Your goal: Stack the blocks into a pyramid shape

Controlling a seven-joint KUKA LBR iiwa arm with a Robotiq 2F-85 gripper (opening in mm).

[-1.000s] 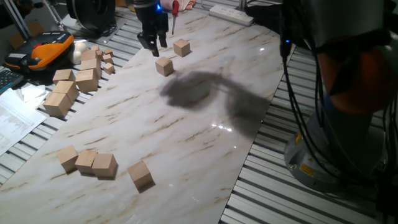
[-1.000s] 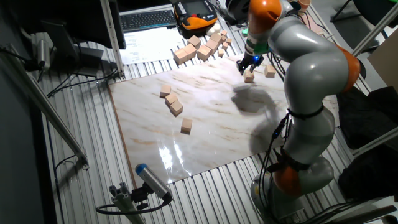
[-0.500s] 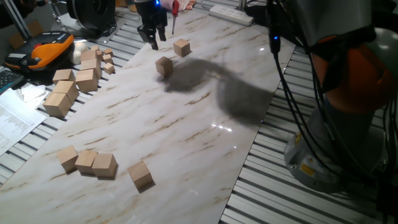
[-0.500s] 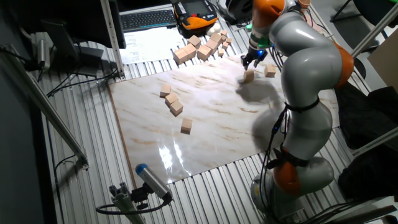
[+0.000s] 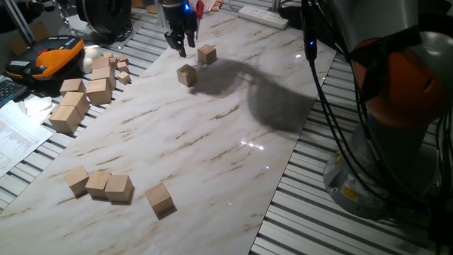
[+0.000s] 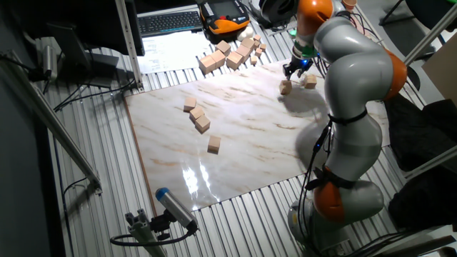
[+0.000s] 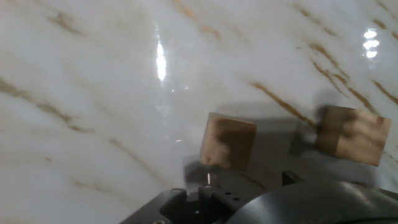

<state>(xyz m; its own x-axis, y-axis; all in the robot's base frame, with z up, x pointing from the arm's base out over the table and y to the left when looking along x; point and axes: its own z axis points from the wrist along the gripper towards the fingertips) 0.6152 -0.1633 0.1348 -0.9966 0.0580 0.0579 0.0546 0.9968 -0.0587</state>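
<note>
A: Where's the end effector (image 5: 182, 48) now?

B: Far end of the table (image 5: 212, 156), hanging above the marble between two loose blocks. In one fixed view the nearer block (image 5: 187, 74) sits at about 6 o'clock from the fingertips, just beside; the far block (image 5: 207, 54) is at about 3 o'clock, also near.

A: Holding anything?

B: No. Fingers look slightly parted with nothing between them, so empty and open. Hand view shows the fingertips, beside the housing at the bottom edge.

A: Hand view layout?

B: One block (image 7: 227, 142) just right of centre, close to the housing. The other (image 7: 352, 134) off at 3 o'clock from it, apart, not touching. Both are cubes, so no long axis to line up with; only the face yaw matters. The centre block looks a little rotated against the frame.

A: Arm pose?

B: Reached well out across the table, wrist pointing roughly straight down, per the other fixed view (image 6: 295, 68).

A: Rest of the blocks?

B: Four at the near end: a row of three touching (image 5: 99, 183) and one just apart (image 5: 160, 197). Well away from the end effector. Nothing is stacked yet.

A: Next move?

B: My guess: shift toward 6 o'clock, centre over the nearer block, descend.
</note>
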